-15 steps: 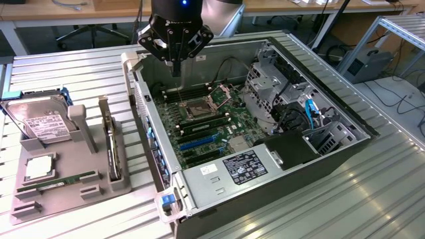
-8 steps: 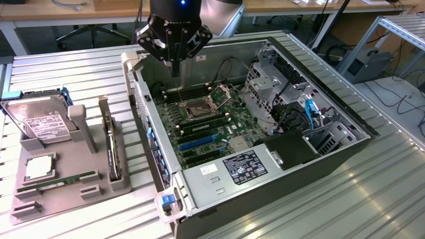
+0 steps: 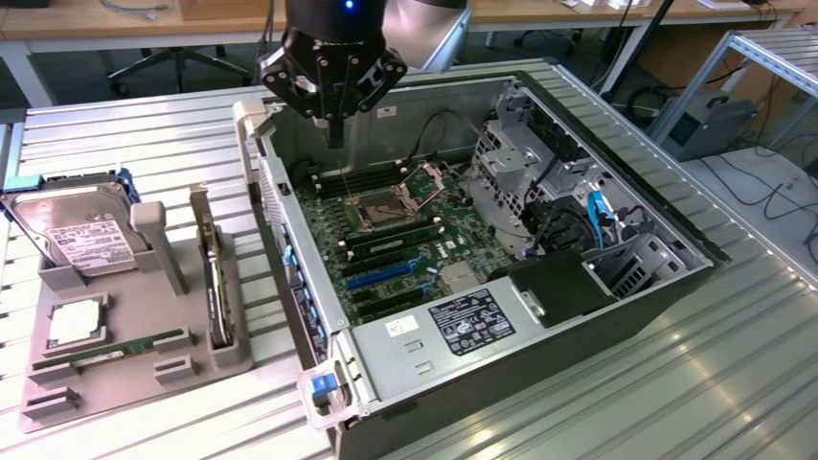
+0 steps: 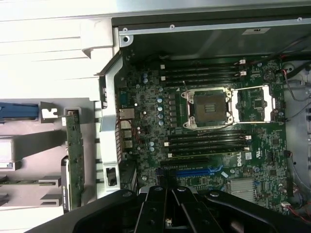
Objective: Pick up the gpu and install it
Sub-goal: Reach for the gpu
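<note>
The gpu (image 3: 217, 278) stands on its long edge in a slot of the grey holder (image 3: 122, 383), to the exterior view's left of the open computer case (image 3: 511, 316). In the wrist view the gpu (image 4: 74, 155) appears as a thin green-edged strip with a pale bracket at one end. My gripper (image 3: 335, 132) hangs over the rear part of the case, above the motherboard (image 3: 383, 240), with its fingers together and nothing between them. It is well apart from the gpu. The black gripper body (image 4: 167, 204) sits over the board near the memory slots.
The holder also carries a silver hard drive (image 3: 79, 235), a processor chip (image 3: 77, 321) and a green memory stick (image 3: 109, 350). The case side wall (image 3: 275, 240) stands between holder and motherboard. Drive cages and cables (image 3: 562, 211) fill the case's far side. Ribbed metal table (image 3: 665, 383) around.
</note>
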Available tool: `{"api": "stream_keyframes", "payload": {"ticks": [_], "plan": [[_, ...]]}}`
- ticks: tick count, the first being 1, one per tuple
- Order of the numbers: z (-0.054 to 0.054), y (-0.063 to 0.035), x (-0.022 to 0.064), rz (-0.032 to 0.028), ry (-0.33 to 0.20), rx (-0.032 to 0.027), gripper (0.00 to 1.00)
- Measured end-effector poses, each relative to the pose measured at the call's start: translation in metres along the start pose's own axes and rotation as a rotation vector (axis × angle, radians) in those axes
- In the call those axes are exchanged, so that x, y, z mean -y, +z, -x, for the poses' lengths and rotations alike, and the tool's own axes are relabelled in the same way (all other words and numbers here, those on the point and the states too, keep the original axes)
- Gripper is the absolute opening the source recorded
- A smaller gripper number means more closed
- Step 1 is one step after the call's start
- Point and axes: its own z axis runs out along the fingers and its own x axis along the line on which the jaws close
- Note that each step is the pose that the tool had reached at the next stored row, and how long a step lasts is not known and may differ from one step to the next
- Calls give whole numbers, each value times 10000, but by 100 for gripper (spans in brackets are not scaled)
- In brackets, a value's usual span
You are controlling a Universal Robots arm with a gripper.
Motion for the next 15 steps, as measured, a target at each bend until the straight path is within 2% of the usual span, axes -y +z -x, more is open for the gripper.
{"api": "stream_keyframes", "payload": {"ticks": [15], "plan": [[-40, -1, 3, 0, 0, 0, 11]]}}
